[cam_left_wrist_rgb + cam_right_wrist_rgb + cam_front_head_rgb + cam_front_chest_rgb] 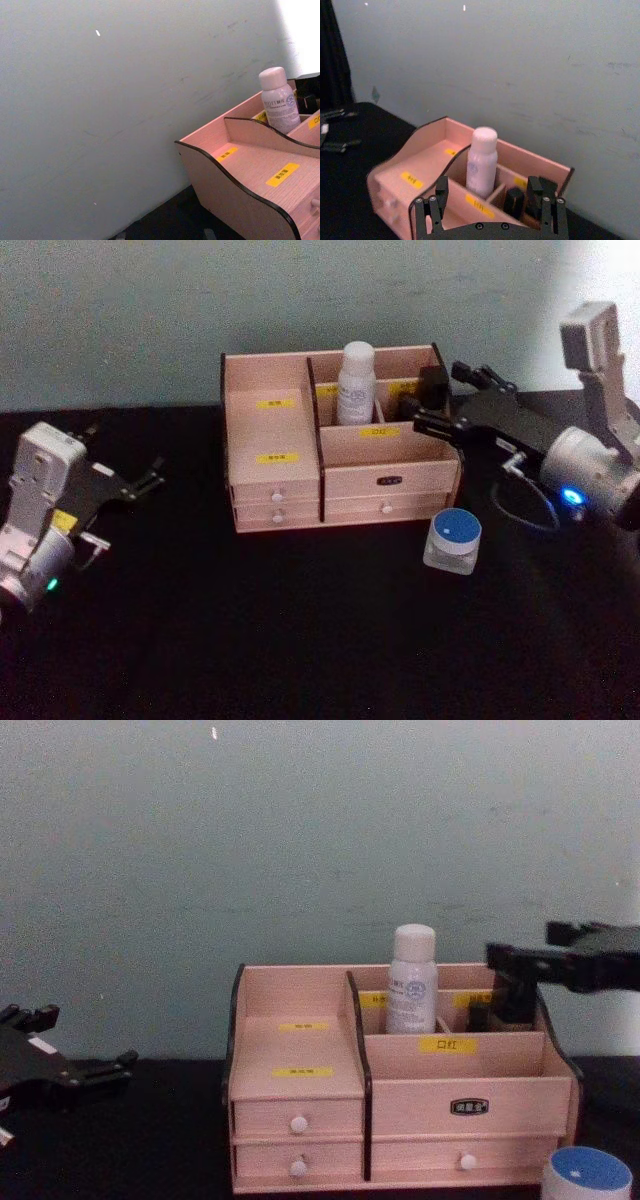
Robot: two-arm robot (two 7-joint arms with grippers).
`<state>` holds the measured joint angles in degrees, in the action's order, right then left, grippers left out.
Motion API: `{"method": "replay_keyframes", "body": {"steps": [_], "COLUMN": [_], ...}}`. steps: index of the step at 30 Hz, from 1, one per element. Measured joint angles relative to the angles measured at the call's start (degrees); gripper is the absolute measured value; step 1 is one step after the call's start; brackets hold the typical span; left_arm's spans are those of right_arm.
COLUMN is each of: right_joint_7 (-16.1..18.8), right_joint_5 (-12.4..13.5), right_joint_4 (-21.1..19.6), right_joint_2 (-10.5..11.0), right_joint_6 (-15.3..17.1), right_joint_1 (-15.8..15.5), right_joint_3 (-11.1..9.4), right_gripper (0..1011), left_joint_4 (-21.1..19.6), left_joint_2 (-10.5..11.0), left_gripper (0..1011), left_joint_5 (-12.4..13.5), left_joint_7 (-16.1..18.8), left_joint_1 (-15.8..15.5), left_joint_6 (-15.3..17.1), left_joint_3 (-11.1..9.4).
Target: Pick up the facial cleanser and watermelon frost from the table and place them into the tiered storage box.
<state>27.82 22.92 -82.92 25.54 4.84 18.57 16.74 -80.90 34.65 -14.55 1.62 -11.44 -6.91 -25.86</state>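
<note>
1. Jar with a blue lid (452,538) stands on the black table (300,640), nearest of all, just in front of the right front corner of the tiered storage box (270,430) and apart from it.
2. Left gripper (155,475) rests low over the table at the left, well apart from the box. Its fingers are spread and there is nothing between them.
3. Box sits at the far middle of the table with its three white-knobbed drawers facing near and its stepped compartments rising toward the far side.
4. Facial cleanser (356,380), a white bottle with a white cap, stands upright in a far compartment just right of the box's centre divider.
5. Right gripper (438,400) reaches in from the right and hangs over the far right compartment, next to the cleanser's. Its fingers are set wide apart.
6. Small dark container (514,202) stands upright in that compartment, between the fingers and just beside one of them. Whether it touches that finger I cannot tell.
7. Pale green wall (150,320) rises behind the box.
</note>
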Motion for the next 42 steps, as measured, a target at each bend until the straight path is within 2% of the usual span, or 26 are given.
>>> {"method": "replay_keyframes", "body": {"steps": [11,15,25,42], "right_joint_7": [1.69,1.7,1.36,0.77], "right_joint_5": [2.47,3.22,5.03,5.71], "right_joint_4": [-7.12,-8.62,-9.8,-7.58], "right_joint_2": [7.85,9.62,12.01,13.02], "right_joint_6": [-2.0,-1.74,0.35,4.94], "right_joint_1": [-9.41,-11.88,-15.38,-14.61], "right_joint_3": [-1.95,-2.46,-2.73,0.13], "right_gripper": [1002,1003,1002,1003], "left_joint_4": [0.0,0.0,0.0,0.0], "left_joint_2": [0.0,0.0,0.0,0.0], "left_gripper": [1001,1001,1001,1001], "left_joint_5": [0.0,0.0,0.0,0.0], "left_joint_7": [0.0,0.0,0.0,0.0], "left_joint_1": [0.0,0.0,0.0,0.0], "left_joint_6": [0.0,0.0,0.0,0.0], "left_joint_3": [0.0,0.0,0.0,0.0]}}
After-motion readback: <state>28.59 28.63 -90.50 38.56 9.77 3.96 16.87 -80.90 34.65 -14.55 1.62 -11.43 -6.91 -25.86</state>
